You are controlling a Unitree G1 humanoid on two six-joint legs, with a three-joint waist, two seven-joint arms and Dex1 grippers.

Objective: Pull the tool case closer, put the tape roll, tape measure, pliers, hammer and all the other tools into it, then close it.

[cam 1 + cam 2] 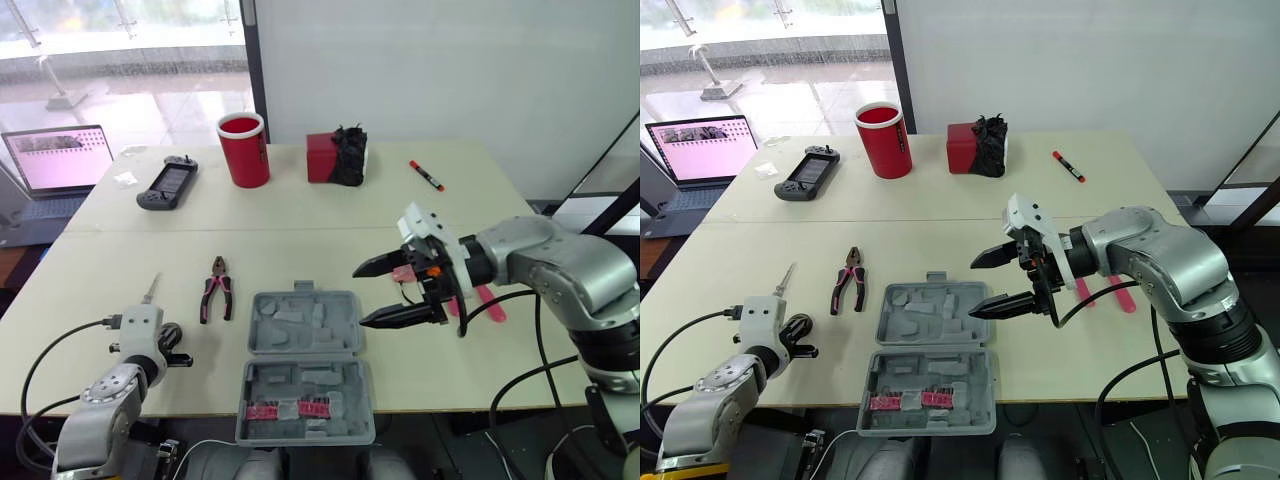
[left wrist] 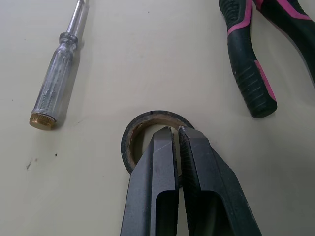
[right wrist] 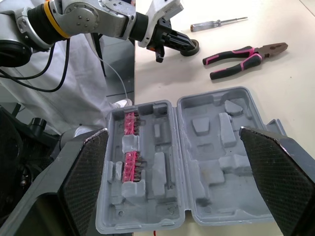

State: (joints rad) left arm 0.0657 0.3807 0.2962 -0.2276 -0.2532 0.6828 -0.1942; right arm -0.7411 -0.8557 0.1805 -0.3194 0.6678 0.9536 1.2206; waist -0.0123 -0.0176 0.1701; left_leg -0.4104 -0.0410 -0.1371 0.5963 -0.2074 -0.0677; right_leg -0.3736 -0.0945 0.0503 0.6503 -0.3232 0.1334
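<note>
The grey tool case (image 1: 300,340) lies open at the table's front edge, with pink bits (image 1: 290,410) in its near half. My right gripper (image 1: 360,295) hovers open and empty over the case's right side. Pink-handled pliers (image 1: 216,290) lie left of the case, and a clear screwdriver (image 2: 56,83) lies further left. The black tape roll (image 2: 142,119) lies flat near the front left edge. My left gripper (image 2: 175,129) is shut, its tips over the roll's hole. Pink-handled tools (image 1: 1120,297) lie partly hidden behind my right arm.
At the back stand a red cup (image 1: 243,150) and a red box with a black item (image 1: 335,158). A game controller (image 1: 167,182) and a red marker (image 1: 426,175) also lie there. A laptop (image 1: 60,158) sits off the far left.
</note>
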